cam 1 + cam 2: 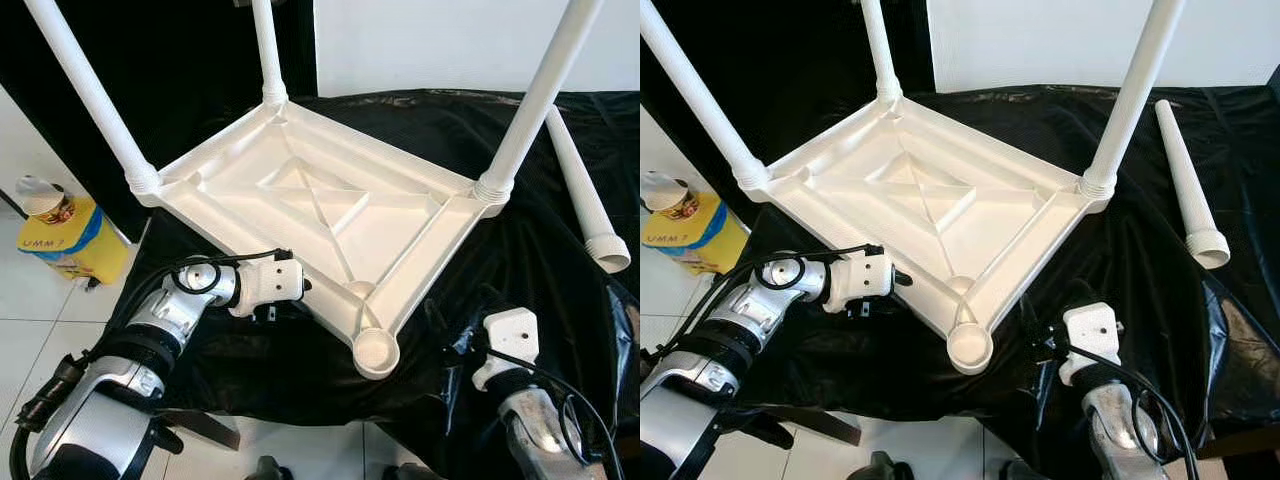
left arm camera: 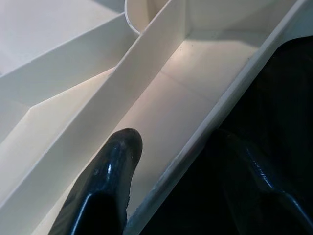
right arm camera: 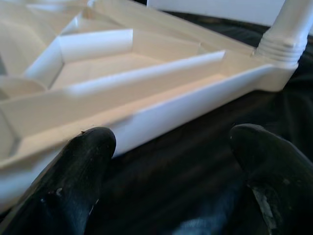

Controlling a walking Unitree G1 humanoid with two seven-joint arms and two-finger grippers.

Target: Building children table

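White plastic tabletop [image 1: 330, 215] lies upside down on a black sheet [image 1: 520, 270], three legs [image 1: 520, 120] screwed in, a fourth leg [image 1: 585, 190] loose at far right. The left gripper [image 2: 171, 161] straddles its near-left rim, fingers spread. The right gripper [image 3: 171, 161] gapes nearby. A yellow bag [image 1: 65, 235] sits on the tile floor.

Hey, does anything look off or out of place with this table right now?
Yes. The upturned tabletop has three legs fitted, but its near corner socket is empty, and the fourth leg lies loose on the black cloth on the robot's right.
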